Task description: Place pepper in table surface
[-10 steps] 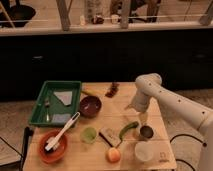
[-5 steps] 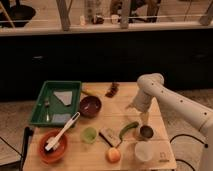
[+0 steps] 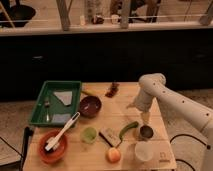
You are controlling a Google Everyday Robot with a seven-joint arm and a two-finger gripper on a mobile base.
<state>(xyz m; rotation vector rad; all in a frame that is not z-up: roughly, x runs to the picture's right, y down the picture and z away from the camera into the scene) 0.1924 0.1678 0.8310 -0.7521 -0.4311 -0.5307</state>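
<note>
The green chilli pepper (image 3: 128, 129) lies on the light wooden table surface (image 3: 125, 102), right of centre toward the front. It sits between a tan card-like object (image 3: 109, 136) and a small dark metal cup (image 3: 146, 132). My gripper (image 3: 145, 119) hangs from the white arm (image 3: 152, 84) just right of and above the pepper's upper end, over the dark cup. It does not hold the pepper.
A green tray (image 3: 55, 102) sits at the back left, with a dark red bowl (image 3: 90, 106) beside it and a dark red cluster (image 3: 112, 90) behind. At the front are an orange bowl with a white brush (image 3: 52, 145), a green cup (image 3: 89, 135), an orange fruit (image 3: 114, 155) and a white cup (image 3: 143, 151).
The arm has shifted only slightly. The pepper lies in the same place on the table.
</note>
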